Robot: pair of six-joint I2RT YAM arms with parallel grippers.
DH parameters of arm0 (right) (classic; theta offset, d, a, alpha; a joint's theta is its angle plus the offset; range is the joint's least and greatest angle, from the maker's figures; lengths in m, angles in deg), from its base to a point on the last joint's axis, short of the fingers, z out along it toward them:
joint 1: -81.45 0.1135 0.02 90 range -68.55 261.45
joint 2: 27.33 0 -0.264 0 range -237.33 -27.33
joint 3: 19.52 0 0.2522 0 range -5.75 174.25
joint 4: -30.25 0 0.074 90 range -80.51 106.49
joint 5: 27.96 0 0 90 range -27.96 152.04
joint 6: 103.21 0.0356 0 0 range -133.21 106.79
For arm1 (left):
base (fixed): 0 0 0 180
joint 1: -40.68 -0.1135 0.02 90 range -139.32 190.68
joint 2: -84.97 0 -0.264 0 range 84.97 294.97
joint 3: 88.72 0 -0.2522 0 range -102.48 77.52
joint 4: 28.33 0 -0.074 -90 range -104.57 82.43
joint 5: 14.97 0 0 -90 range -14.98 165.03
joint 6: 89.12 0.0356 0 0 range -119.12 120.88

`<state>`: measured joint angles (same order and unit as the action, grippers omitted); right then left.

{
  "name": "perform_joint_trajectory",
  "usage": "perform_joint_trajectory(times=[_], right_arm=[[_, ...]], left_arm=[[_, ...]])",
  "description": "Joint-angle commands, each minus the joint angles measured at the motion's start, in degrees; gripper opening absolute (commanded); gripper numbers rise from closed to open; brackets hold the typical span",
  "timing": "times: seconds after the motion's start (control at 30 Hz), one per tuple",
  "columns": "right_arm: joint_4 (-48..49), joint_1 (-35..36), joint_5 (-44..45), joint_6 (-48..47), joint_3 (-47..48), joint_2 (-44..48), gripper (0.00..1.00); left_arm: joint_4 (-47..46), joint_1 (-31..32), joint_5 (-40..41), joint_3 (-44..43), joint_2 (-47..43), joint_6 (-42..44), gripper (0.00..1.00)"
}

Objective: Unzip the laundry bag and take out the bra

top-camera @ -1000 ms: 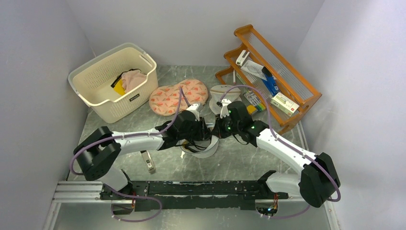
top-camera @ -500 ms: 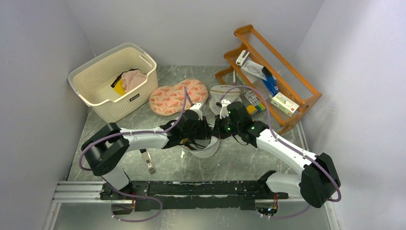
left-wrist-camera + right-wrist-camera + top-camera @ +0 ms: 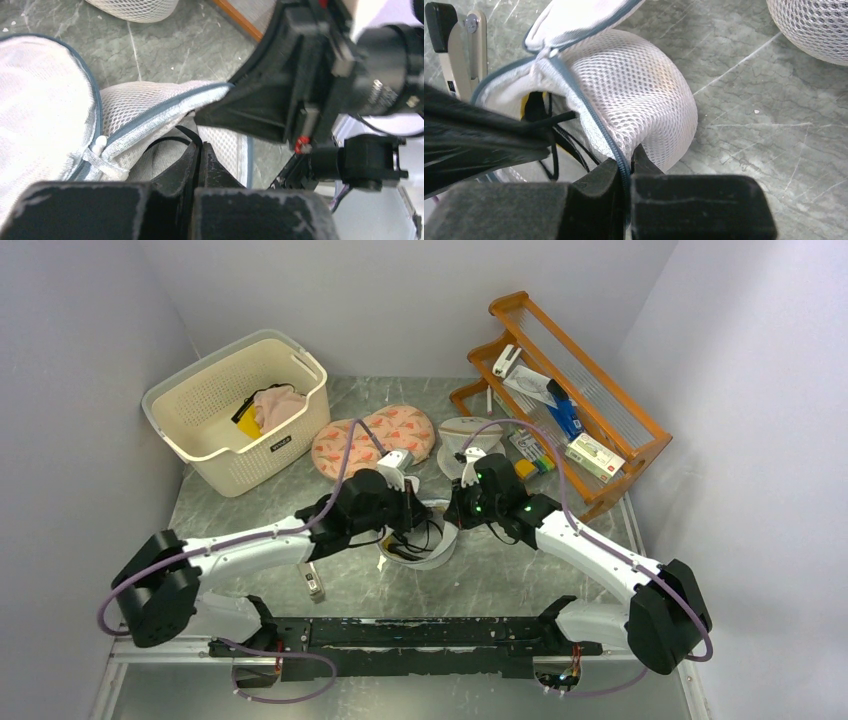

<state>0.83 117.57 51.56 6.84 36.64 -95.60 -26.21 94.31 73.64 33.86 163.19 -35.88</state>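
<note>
**Slightly higher since a second ago: left gripper [image 3: 200, 150] with strap**

Its jaws are closed on a black strap of the bra [image 3: 561, 117] at the unzipped mouth of the laundry bag [image 3: 639, 100]. The right gripper [image 3: 625, 162] is clamped on the bag's zip rim. The bag sits mid-table [image 3: 500, 580], with the cone-shaped mesh bag [image 3: 466, 436] behind it.

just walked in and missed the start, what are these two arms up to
They are working on the white mesh laundry bag mid-table. Its zip is already open. The right tool pinches the bag's zip edge, while the left tool is shut on a black bra strap inside. The bra is not out yet.
</note>
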Motion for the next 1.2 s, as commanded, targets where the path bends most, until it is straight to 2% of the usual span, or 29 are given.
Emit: perform_joint_trajectory(times=[0.0, 0.27, 0.53, 0.67, 0.9, 1.17], right_arm=[[2.3, 0.3, 2.0, 1.0, -0.4, -0.1, 0.00], [3.6, 0.4, 0.7, 2.5, -0.7, -1.2, 0.00], [4.0, 0.4, 0.0, 3.1, -0.5, -1.5, 0.01], [3.8, 0.5, -0.4, 3.0, -0.6, -1.7, 0.01], [4.1, 0.4, -0.9, 3.0, -0.6, -1.9, 0.03], [4.0, 0.5, -0.8, 2.8, -0.8, -1.8, 0.03]], left_arm=[[3.2, 0.3, -4.9, 1.3, -6.0, 4.5, 0.07], [2.5, 0.3, -15.4, -0.9, -15.1, 10.6, 0.07], [4.4, 0.3, -21.9, -7.3, -17.1, 14.3, 0.07], [3.3, 0.3, -21.4, -9.5, -17.7, 14.6, 0.07], [6.4, 0.3, -18.7, -17.7, -17.5, 20.6, 0.07], [5.0, 0.3, -16.1, -23.6, -17.7, 24.2, 0.07]])
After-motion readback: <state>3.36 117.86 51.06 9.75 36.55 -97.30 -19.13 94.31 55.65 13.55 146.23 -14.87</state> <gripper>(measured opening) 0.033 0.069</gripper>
